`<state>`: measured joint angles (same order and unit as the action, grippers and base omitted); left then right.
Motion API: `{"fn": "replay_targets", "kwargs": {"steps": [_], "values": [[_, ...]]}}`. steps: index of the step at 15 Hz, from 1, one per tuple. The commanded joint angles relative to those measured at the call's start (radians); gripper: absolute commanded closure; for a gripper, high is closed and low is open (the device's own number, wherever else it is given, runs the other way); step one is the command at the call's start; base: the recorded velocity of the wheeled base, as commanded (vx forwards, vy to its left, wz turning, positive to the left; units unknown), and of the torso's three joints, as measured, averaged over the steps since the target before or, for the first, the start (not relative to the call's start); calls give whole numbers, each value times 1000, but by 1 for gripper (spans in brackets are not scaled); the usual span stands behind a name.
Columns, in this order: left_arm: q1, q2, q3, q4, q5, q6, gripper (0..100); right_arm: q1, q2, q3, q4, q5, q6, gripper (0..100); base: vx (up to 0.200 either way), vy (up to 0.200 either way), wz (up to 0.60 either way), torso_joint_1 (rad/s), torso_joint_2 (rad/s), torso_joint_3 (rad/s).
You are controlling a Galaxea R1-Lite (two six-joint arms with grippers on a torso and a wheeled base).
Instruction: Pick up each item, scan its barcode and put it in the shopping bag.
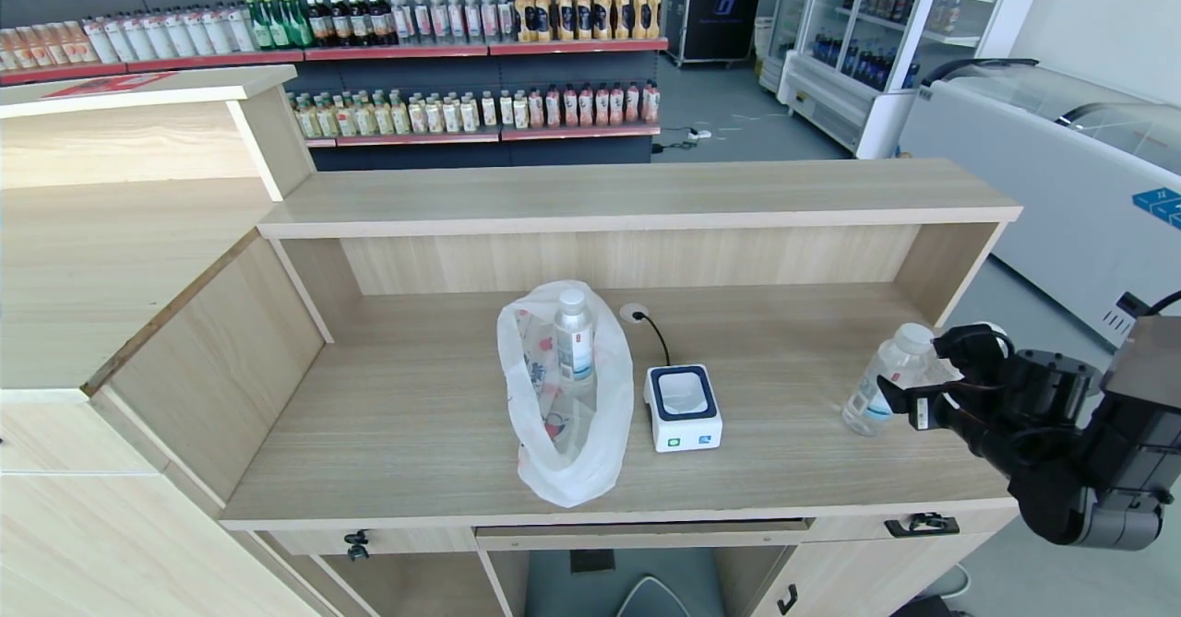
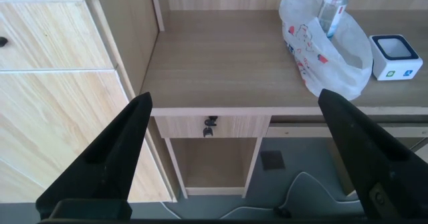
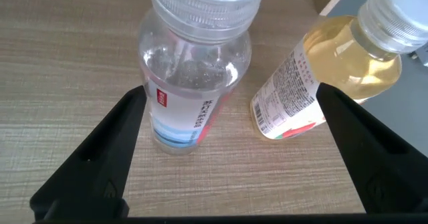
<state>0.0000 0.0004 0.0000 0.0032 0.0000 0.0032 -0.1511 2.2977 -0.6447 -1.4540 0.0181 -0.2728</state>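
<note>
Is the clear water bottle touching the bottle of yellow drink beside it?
Apart. The right wrist view shows bare counter between the clear water bottle and the bottle of yellow drink.

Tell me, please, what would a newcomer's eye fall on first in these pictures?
A white shopping bag lies open in the middle of the wooden counter with a white-capped bottle standing in it, and a white barcode scanner sits just to its right. At the counter's right end, the open right gripper faces a bottle of clear drink, with a bottle of yellow drink beside it.
</note>
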Motion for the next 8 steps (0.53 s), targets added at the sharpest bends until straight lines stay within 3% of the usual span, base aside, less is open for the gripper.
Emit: {"fn": "replay_targets", "kwargs": {"steps": [1,8], "values": [[0,0,0,0,0,0,0,2,36,-24,0,0,-5,0,0,0,0,0,0,0],[0,0,0,0,0,0,0,22,78,-85,-2,0,-16,0,0,0,0,0,0,0]]}}
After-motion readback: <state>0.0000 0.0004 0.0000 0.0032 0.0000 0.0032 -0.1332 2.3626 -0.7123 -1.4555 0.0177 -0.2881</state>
